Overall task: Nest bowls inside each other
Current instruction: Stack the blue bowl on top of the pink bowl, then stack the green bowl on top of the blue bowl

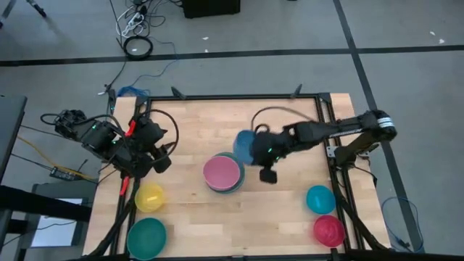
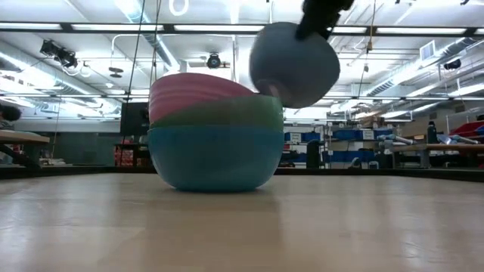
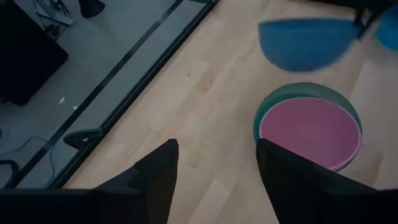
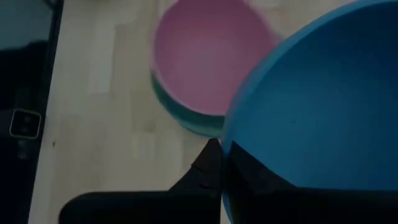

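Observation:
A stack of three bowls (image 1: 222, 174) stands at the table's middle: pink (image 3: 310, 132) on top, green (image 2: 227, 112) under it, light blue (image 2: 212, 155) at the bottom. Just beyond its far right side a blue bowl (image 1: 244, 143) hangs in the air, with my right gripper (image 4: 227, 155) shut on it. My left gripper (image 3: 217, 155) waits open above the table's left part, with nothing between its fingers. Yellow (image 1: 150, 196) and teal-green (image 1: 147, 238) bowls rest at the near left, teal (image 1: 320, 199) and red (image 1: 328, 230) bowls at the near right. My right gripper holds the blue bowl by its rim (image 4: 231, 146), one finger (image 4: 208, 167) outside the wall and the other inside. The fingers slant down from the table's right side. The bowl hangs tilted (image 2: 293, 64), lifted clear of the table, higher than the stack's top.
Black frame rails (image 1: 239, 96) run round the wooden tabletop. Bare wood lies between the stack and the near edge (image 1: 239, 225) and along the far side. Cables and a dark box lie on the floor beyond the table.

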You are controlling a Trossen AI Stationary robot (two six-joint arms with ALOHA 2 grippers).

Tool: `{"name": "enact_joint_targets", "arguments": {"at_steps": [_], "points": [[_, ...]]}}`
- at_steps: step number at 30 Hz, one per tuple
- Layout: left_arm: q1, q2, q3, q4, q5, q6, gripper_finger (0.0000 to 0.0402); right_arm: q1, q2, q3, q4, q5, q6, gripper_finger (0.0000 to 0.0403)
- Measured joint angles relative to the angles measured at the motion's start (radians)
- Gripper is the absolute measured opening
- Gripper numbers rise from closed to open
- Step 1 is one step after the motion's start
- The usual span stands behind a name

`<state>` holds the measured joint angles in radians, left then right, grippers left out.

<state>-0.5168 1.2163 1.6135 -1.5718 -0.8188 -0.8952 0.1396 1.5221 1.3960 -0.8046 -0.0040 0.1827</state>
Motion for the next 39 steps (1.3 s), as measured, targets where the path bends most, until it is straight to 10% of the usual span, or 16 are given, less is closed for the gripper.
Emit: {"name": "enact_joint_targets", "arguments": {"at_steps": [20, 33, 39], "points": [[0.0, -0.183, -0.258, 0.001, 0.1, -0.123, 0.0223, 0.071, 0.443, 0.415, -0.04, -0.098, -0.097, 0.0006], [-0.034, -0.203, -0.422, 0.135, 0.404, -0.174, 0.0223, 0.062, 0.368, 0.416, -0.014, -0.064, -0.054, 0.0259], [-0.127, -0.085, -0.436, 0.372, 0.574, -0.185, 0.0223, 0.003, 0.176, 0.417, -0.04, 0.124, -0.072, 0.0302]]}}
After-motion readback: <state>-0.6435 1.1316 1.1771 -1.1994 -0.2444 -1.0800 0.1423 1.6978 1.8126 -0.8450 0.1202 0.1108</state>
